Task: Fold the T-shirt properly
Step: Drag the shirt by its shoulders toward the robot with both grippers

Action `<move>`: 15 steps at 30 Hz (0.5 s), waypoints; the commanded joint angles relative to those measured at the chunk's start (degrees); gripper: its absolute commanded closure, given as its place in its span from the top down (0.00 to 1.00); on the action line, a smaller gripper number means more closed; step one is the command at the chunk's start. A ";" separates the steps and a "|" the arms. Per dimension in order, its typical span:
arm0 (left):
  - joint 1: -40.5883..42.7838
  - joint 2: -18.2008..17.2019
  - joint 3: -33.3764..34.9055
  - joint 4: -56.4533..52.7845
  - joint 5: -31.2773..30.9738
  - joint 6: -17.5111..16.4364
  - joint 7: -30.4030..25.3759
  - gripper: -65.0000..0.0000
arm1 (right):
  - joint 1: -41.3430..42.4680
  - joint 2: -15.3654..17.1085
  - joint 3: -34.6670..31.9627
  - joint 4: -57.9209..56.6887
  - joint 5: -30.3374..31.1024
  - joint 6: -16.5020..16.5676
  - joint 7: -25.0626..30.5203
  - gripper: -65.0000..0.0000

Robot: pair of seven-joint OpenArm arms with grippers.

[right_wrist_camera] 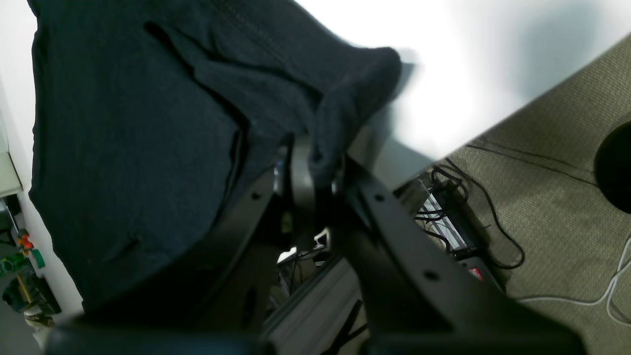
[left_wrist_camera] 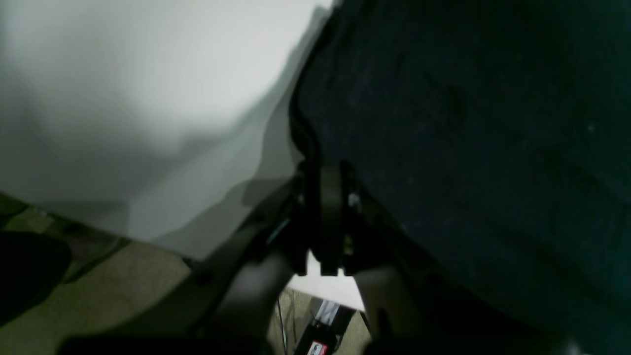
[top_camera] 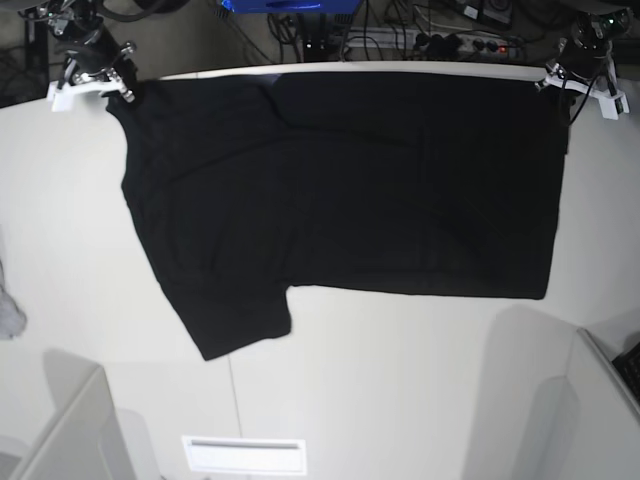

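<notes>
Both end effectors (left_wrist_camera: 328, 217) (right_wrist_camera: 315, 172) clamping T-shirt (top_camera: 380, 180)

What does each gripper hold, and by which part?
Both pinch the T-shirt at its far edge: the right gripper a bunched corner, the left gripper the opposite corner's hem.

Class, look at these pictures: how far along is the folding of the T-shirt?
Done: the T-shirt lies spread over the table, one sleeve sticking out at the near side. In hand: the left gripper and right gripper are each shut on a far corner of the cloth. Left: no neat fold shows yet, so the sleeves and body remain to be folded.
</notes>
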 commanded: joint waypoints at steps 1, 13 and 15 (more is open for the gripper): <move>0.63 -0.51 -0.61 1.00 -0.45 -0.26 -0.84 0.03 | -0.24 0.56 0.58 0.87 0.80 0.58 0.77 0.11; 0.19 -0.34 -5.88 0.91 -0.54 -0.26 -0.92 0.87 | -0.42 0.38 8.14 1.05 1.06 0.58 0.77 0.46; 0.10 -0.34 -9.49 0.91 -0.54 -0.17 -0.92 0.87 | -0.24 0.56 8.75 1.05 1.06 0.58 0.77 0.46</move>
